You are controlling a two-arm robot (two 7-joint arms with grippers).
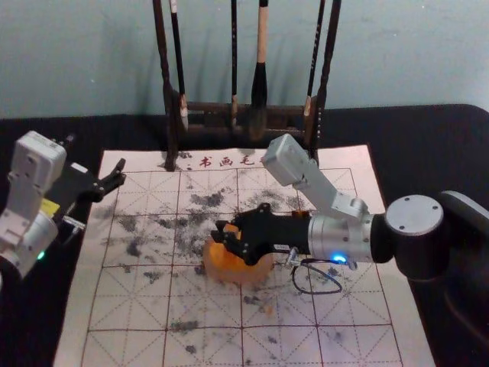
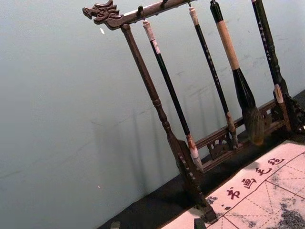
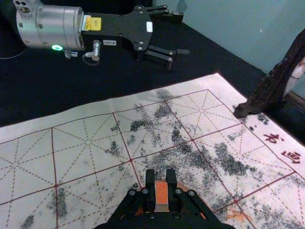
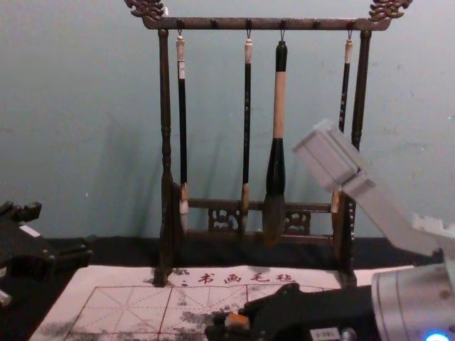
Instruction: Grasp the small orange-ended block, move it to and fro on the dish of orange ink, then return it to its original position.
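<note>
My right gripper, reaching in from the right, is over the round, pale dish of orange ink in the head view. In the right wrist view, the right gripper is shut on the small block, its orange end face showing between the fingers. The chest view has the block at the fingertips too. Whether it touches the ink is hidden. My left gripper stands open off the mat's left edge; in its own wrist view the left gripper has its fingertips apart.
A dark wooden rack with several hanging brushes stands at the back, near the wall. The ink-spotted calligraphy mat lies under the dish on a black tablecloth.
</note>
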